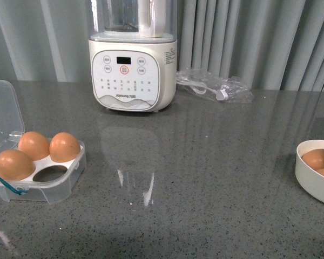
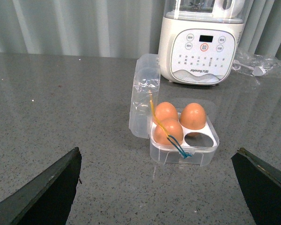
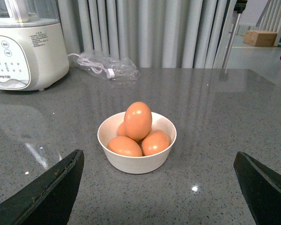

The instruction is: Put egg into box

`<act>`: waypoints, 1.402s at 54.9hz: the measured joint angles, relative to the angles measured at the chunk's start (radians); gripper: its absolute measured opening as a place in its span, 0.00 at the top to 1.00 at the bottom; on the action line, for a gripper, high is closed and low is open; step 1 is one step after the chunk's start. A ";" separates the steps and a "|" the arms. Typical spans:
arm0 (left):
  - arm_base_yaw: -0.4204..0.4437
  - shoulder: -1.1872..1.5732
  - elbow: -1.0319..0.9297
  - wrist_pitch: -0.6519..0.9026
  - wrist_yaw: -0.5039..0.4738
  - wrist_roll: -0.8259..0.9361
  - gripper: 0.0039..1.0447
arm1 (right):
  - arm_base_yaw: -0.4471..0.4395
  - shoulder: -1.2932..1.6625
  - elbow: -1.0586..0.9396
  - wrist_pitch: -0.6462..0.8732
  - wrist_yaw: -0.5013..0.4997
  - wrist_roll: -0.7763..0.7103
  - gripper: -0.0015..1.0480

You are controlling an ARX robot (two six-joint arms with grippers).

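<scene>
The clear egg box (image 1: 59, 189) stands open at the front left, lid (image 1: 2, 113) raised, teal clasp at its front. It holds three brown eggs (image 1: 64, 147); its front right hollow (image 1: 49, 174) is empty. In the left wrist view the box (image 2: 182, 157) lies just ahead of my open, empty left gripper (image 2: 158, 152). A white bowl (image 3: 136, 164) holds several brown eggs, one egg (image 3: 137, 120) on top; it lies just ahead of my open, empty right gripper (image 3: 158, 152). Neither gripper shows in the front view.
The bowl (image 1: 313, 186) is cut off by the front view's right edge. A white blender (image 1: 132, 70) stands at the back centre, with a clear plastic bag (image 1: 216, 86) holding a cable to its right. Grey curtains hang behind the grey stone table.
</scene>
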 joint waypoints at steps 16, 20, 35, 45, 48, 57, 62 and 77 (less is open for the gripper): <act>0.000 0.000 0.000 0.000 0.000 0.000 0.06 | 0.000 0.000 0.000 0.000 0.000 0.000 0.07; 0.000 0.000 0.000 0.000 0.000 0.000 0.06 | 0.000 0.000 0.000 0.000 0.000 0.000 0.07; 0.000 0.000 0.000 0.000 0.000 0.000 0.06 | 0.000 0.000 0.000 0.000 0.000 0.000 0.07; 0.000 0.000 0.000 0.000 0.000 0.000 0.06 | 0.000 0.000 0.000 0.000 0.000 0.000 0.07; 0.000 0.000 0.000 0.000 0.000 0.000 0.06 | 0.000 0.000 0.000 0.000 0.000 0.000 0.07; 0.000 0.000 0.000 0.000 -0.001 0.000 0.06 | 0.065 0.047 0.016 0.071 0.193 -0.021 0.07; 0.000 0.000 0.000 0.000 0.000 0.000 0.06 | 0.049 0.163 0.056 0.183 0.177 -0.037 0.07; 0.000 0.000 0.000 0.000 0.000 0.000 0.06 | -0.034 0.768 0.285 0.530 0.076 -0.021 0.07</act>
